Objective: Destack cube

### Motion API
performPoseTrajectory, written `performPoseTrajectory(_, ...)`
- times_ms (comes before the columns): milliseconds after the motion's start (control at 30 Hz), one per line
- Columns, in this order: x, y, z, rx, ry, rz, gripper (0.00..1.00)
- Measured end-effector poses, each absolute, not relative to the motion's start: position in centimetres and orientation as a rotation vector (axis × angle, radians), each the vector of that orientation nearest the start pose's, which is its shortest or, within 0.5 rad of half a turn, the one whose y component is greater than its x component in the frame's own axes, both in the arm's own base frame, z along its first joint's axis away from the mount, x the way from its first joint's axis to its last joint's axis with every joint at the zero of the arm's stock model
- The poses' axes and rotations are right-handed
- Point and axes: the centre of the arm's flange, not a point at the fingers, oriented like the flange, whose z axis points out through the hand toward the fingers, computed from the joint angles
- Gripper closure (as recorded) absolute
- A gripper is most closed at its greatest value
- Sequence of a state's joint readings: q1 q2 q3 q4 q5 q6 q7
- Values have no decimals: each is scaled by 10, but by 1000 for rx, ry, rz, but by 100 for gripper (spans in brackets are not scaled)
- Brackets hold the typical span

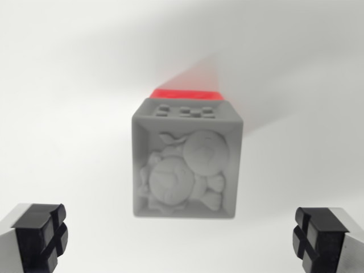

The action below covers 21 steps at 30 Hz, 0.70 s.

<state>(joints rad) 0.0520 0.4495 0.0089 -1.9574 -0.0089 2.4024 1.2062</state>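
A grey cube point(186, 160) with a raised figure moulded into its top face fills the middle of the wrist view. It rests on a red cube point(185, 94), of which only a strip shows at the far edge. My gripper point(182, 236) hangs above them and is open. One black fingertip point(41, 233) shows at the wrist view's lower left, the other point(319, 234) at the lower right. Both fingertips stand well apart from the grey cube, with nothing between them.
The stack stands on a plain white surface point(68, 85). A soft shadow and a faint red reflection stretch away behind the stack toward the upper right.
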Motion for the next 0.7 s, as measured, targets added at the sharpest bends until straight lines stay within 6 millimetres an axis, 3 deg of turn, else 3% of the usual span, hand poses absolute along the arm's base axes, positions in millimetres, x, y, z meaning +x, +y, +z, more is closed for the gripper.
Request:
performPoseTrajectory(433,616,37,198,-2648,1698,5,0)
performPoseTrajectory(700,616,37,180,-2647,1698,5,0)
